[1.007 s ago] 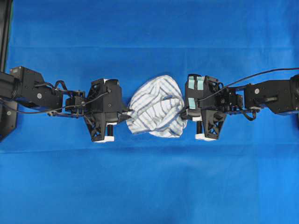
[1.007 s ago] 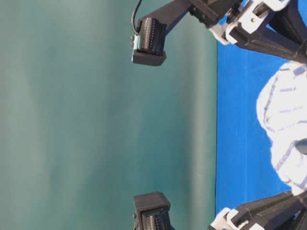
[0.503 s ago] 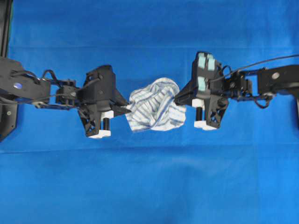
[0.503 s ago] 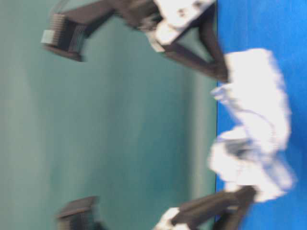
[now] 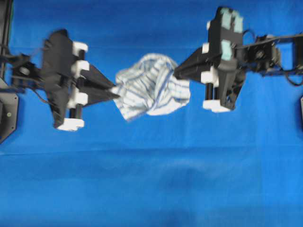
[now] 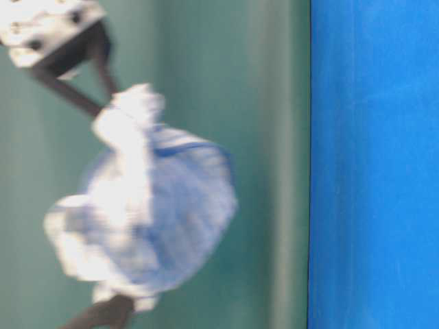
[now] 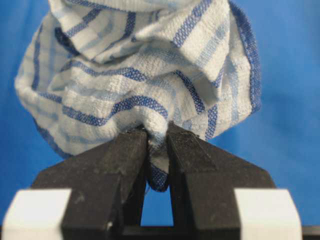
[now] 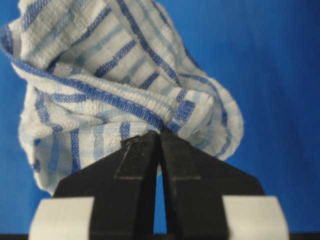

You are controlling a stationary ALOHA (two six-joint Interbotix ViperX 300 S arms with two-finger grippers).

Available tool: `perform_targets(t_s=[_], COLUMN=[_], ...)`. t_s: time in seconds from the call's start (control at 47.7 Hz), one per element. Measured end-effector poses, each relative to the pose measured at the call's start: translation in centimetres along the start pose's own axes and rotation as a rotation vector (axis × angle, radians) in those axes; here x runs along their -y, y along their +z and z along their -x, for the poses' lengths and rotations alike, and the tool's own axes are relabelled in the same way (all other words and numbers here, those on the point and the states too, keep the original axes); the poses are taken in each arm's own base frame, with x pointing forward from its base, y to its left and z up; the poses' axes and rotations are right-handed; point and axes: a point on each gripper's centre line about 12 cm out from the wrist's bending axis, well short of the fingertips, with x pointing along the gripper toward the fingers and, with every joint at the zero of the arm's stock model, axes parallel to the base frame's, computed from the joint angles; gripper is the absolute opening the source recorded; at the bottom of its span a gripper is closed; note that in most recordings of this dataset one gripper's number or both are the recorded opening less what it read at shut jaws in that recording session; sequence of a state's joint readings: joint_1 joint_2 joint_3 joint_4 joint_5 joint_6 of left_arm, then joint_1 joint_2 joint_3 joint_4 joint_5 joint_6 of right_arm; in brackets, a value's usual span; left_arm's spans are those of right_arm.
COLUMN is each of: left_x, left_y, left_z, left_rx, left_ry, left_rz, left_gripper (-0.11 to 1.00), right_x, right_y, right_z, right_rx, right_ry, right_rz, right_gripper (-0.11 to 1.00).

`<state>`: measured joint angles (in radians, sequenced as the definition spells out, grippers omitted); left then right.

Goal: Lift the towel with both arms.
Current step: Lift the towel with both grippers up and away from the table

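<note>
The towel [image 5: 152,91] hangs bunched in the upper middle of the overhead frame, above the blue tablecloth [image 5: 151,179]. The left gripper [image 5: 112,92] pinches its left edge, jaws nearly closed; the right gripper [image 5: 177,73] clamps its upper right corner

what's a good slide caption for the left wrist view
Left gripper shut on a pinched fold of the blue-striped white towel, which bunches above the jaws over the blue tablecloth.

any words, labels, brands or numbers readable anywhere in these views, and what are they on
None. No readable text shows on the towel, which carries only blue stripes; the left gripper and right gripper are black with white parts, and the tablecloth is plain blue. The table-level view is too blurred to read anything.
</note>
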<state>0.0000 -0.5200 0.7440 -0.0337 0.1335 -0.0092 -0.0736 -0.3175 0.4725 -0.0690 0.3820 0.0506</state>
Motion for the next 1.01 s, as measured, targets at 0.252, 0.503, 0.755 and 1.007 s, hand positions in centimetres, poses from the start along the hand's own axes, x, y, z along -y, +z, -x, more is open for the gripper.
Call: perform_targets(t_s=[0.252,0.503,0.755,1.007], left_x=[-0.1,-0.2,-0.5,-1.5], left_y=[5.8,10.1,11.3,11.4], left_z=[4.4,6.9,7.4,7.3], left_rx=[0.097,0.168,0.197,0.196], left_ry=[0.006,0.015,0.030,0.072], left_rz=[-0.017,-0.022,-0.063,-0.112], left_gripper=[0.07,0.07,0.07,0.08], right_x=[0.5,0.7,0.3,0.3], right_y=[5.4,9.8,11.1,11.1], right_z=[3.9,7.6,8.7,8.6], right_rx=[0.081,0.166,0.198,0.193], right_ry=[-0.028,-0.042,-0.036,-0.041], right_rz=[0.028,0.042,0.090,0.126], right_gripper=[0.02,0.02,0.02,0.02])
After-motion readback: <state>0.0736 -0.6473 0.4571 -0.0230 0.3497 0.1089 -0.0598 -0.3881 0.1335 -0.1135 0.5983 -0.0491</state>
